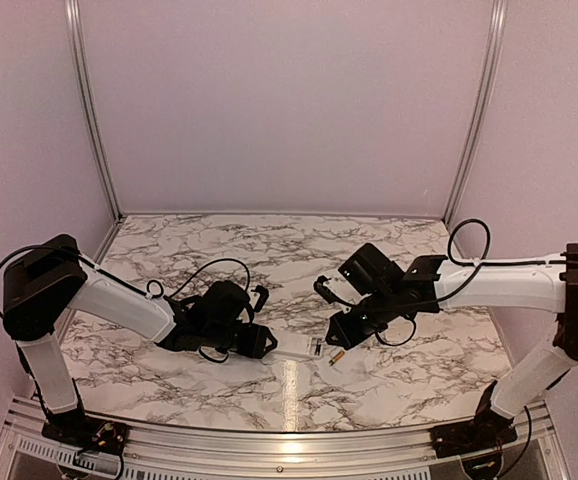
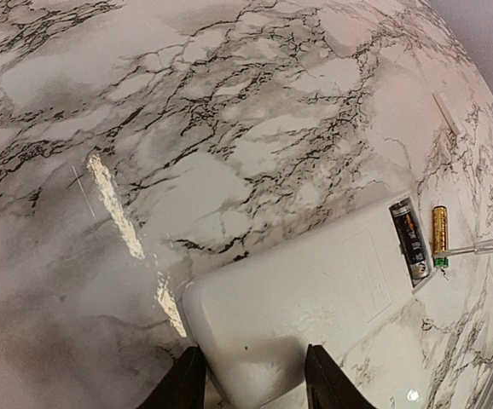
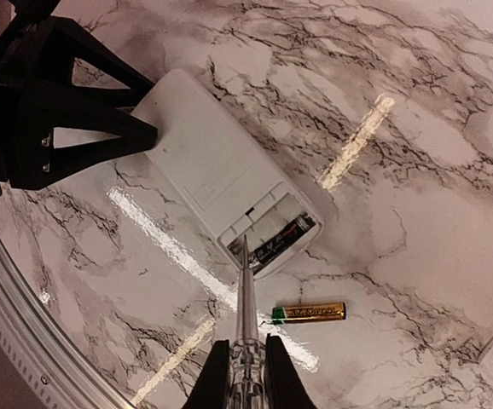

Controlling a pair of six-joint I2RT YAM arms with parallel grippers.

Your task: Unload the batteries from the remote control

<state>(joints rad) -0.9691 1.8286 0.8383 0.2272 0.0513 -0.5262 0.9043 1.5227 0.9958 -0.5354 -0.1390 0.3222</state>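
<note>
The white remote control (image 3: 212,175) lies flat on the marble table, back side up, its battery bay open. It also shows in the left wrist view (image 2: 306,298) and the top view (image 1: 297,349). A dark battery (image 3: 282,237) sits in the bay, also visible in the left wrist view (image 2: 409,239). An orange-gold battery (image 3: 309,313) lies loose on the table beside the remote (image 2: 439,235). My left gripper (image 2: 253,383) is shut on the remote's closed end. My right gripper (image 3: 248,375) is shut on a clear-handled screwdriver (image 3: 246,324), its tip at the bay's edge by the dark battery.
The table's metal front rail (image 3: 8,307) runs in front of the remote. A small pale strip (image 2: 445,112) lies on the marble farther off. The left gripper's black frame (image 3: 50,111) stands at the remote's far end in the right wrist view.
</note>
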